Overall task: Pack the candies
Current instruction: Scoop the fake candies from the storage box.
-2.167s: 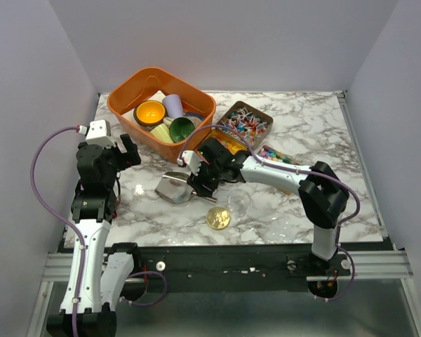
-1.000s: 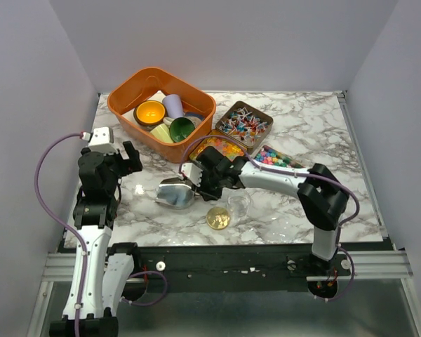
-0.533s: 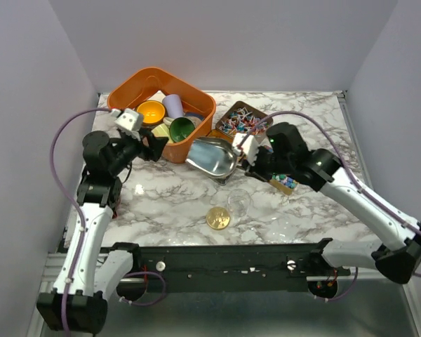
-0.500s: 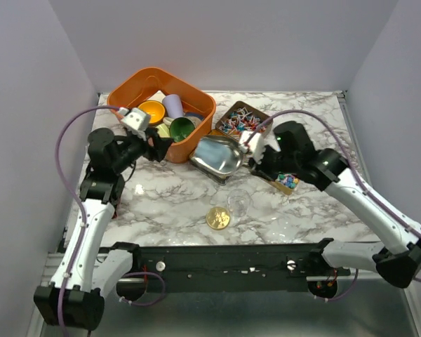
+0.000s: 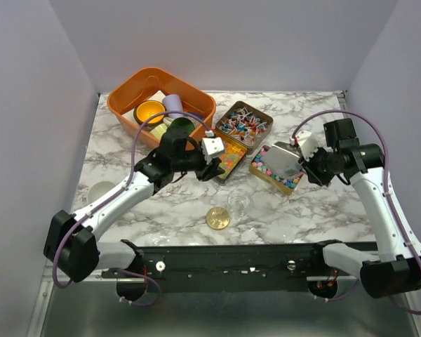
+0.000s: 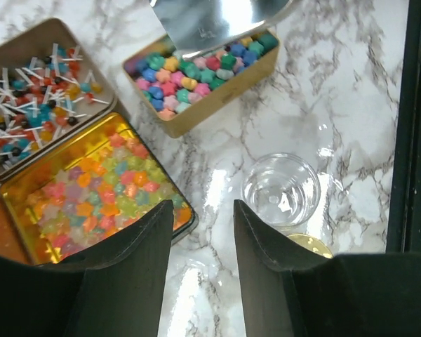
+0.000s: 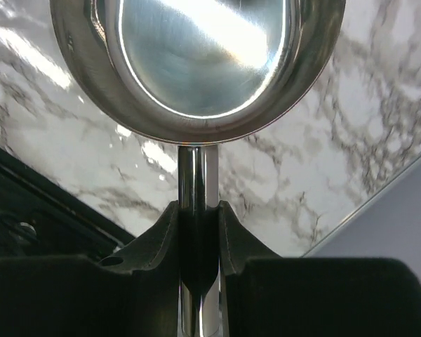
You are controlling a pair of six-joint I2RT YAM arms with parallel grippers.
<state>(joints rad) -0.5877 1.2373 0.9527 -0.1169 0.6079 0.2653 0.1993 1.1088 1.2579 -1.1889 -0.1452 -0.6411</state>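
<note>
Top external view: 3 open tins sit together right of centre on the marble table [image 5: 161, 203]. The tin of lollipops is at 12 o'clock of the group, the tin of orange, yellow and pink candies [image 5: 229, 157] at 8 o'clock, and the tin of pastel ball candies [image 5: 272, 173] at 4 o'clock.

The right gripper [image 7: 198, 210] is clenched on the handle of a steel scoop [image 5: 284, 160]. The scoop's bowl hangs over the pastel tin, hiding its far end in the left wrist view.

The left gripper [image 6: 203, 207] is released, its 2 fingers apart and holding nothing. It hangs above bare marble at the near edge of the orange, yellow and pink tin.

A clear glass [image 5: 238, 201] stands at 6 o'clock of the tins, with a gold disc [image 5: 218, 218] just beside it at 7 o'clock. An orange bin [image 5: 126, 95] of cups sits at 10 o'clock on the table.
</note>
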